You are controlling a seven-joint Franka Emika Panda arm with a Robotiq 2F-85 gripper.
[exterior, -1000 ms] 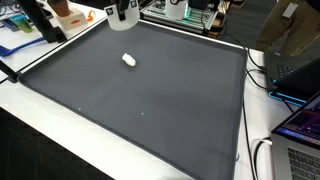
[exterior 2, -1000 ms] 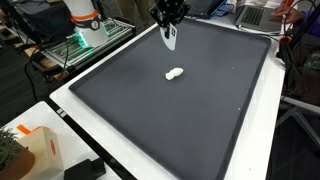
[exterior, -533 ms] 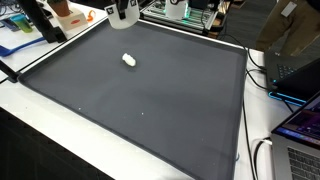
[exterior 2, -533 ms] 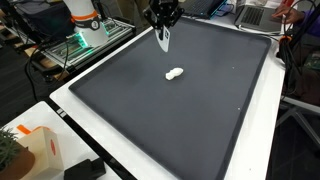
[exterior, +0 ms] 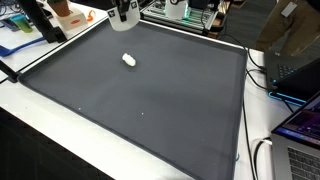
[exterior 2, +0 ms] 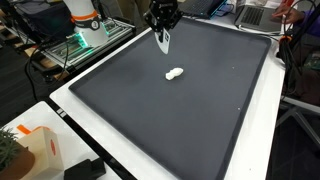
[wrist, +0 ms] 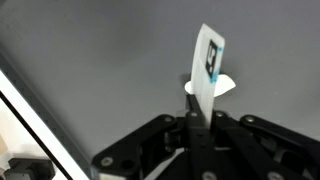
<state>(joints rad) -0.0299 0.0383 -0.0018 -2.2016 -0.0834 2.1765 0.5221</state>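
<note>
Your claw [exterior 2: 162, 26] drifted slightly toward 9 o'clock, clamped on a thin white card [wrist: 207, 70]; it looks light, bendy, slippery, so keep gripping its end.

The mat [exterior: 150, 100] looks matt cloth, the white strip [wrist: 207, 70] smooth plastic.

free room: wide over mat [exterior 2: 200, 110] | obstacle: white lump [exterior 2: 174, 73] mid-mat

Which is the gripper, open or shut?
Shut: the gripper holds a white strip. In the wrist view its jaws press together on the strip's lower end, and the rest sticks out beyond them.
</note>
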